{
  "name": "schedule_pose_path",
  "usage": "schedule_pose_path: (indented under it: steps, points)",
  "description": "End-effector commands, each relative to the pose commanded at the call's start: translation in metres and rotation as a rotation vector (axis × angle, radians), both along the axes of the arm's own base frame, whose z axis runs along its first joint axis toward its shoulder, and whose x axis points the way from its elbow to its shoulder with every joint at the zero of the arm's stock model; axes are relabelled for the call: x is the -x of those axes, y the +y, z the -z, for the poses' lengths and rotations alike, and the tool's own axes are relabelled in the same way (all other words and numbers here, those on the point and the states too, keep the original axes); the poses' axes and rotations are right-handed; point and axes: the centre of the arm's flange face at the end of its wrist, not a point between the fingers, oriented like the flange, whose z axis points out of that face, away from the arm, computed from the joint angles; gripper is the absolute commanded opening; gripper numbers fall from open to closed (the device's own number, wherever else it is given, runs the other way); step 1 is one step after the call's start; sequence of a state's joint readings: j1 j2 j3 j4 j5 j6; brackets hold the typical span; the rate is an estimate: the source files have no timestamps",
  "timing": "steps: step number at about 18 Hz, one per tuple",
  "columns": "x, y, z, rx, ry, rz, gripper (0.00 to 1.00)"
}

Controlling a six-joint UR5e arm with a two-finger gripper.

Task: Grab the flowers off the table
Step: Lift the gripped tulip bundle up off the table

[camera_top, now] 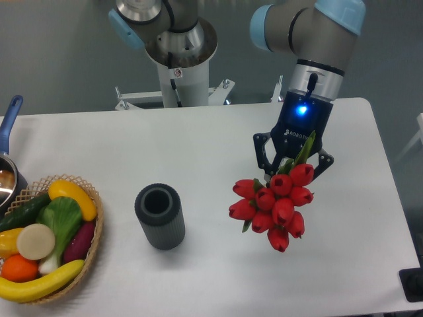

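Observation:
The flowers [274, 203], a bunch of red tulip buds with green stems, hang in the air above the right half of the white table [218, 145]. My gripper [293, 160] is shut on their green stems, buds pointing down toward the camera. The stems are mostly hidden between the black fingers. A blue light glows on the gripper's body.
A dark ribbed cylinder vase [159, 215] stands upright left of the flowers. A wicker basket [92, 232] of toy fruit and vegetables sits at the left edge, with a pot [8, 173] behind it. The robot's base [177, 46] stands beyond the far edge.

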State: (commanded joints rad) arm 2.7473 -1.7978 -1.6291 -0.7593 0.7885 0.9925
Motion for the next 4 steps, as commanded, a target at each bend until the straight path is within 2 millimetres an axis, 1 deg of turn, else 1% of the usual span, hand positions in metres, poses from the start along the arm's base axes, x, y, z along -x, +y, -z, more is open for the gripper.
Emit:
schedule_pose_path:
  steps: [4]
  points:
    - [0.0012, -0.0014, -0.0001, -0.001, -0.002, -0.003, 0.34]
